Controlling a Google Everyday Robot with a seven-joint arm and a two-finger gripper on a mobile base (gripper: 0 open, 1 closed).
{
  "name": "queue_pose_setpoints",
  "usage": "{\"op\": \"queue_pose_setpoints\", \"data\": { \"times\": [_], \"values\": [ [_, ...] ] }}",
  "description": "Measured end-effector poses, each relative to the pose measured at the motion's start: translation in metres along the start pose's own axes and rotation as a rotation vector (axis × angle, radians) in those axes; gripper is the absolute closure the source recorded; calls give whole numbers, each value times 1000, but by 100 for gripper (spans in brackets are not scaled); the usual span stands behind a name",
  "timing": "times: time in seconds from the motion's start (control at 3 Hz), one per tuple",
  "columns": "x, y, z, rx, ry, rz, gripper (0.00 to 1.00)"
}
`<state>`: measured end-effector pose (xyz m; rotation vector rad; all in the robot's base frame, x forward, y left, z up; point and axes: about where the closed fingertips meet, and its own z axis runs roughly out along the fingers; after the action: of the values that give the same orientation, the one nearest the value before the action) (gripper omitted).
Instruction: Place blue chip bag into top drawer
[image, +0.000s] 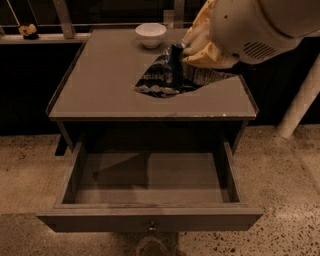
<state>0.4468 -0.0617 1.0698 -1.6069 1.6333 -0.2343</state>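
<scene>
One bag, one drawer, one gripper in play.

The top drawer (150, 218) stands pulled well out across the lower half of the frame. Its front panel, with the small knob (151, 228), is nearest the bottom edge. The inside shows bare drawer floor with only a shadow over the left part. The opening step counts as done.

The blue chip bag (166, 76) is at upper centre-right, over the right-hand half of the table (95, 85) and not in the drawer. It is crinkled and dark with white lettering, and it hangs tilted. The top corner is raised toward the gripper and the lower edge fans out toward frame left, well above the tabletop. That edge does not touch the surface.

The gripper (185, 50) sits just right of upper centre, under the bulky pale arm (260, 25) that fills the top right corner. The pale yellowish fingers (200, 47) are closed onto the bag's upper corner, pinching the foil. The grasp reads as secure, judging by how the bag hangs from it.

A white bowl (151, 35) sits at the table's back edge, upper centre, near the bag's top corner but apart from it.

Progress, as judged: drawer open, bag in hand, so roughly halfway. What is left:
- carry the bag toward the bottom of the frame, past the table's front edge
- lower it over the drawer cavity
- let go so it lands inside

Watch point: the fanned lower edge may drag on the table's front lip if lowered too soon.
</scene>
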Motion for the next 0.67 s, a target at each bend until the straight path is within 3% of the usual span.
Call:
{"op": "queue_pose_setpoints", "data": {
  "times": [0.67],
  "values": [
    [1,3,1,-2,1,1,100]
  ]
}}
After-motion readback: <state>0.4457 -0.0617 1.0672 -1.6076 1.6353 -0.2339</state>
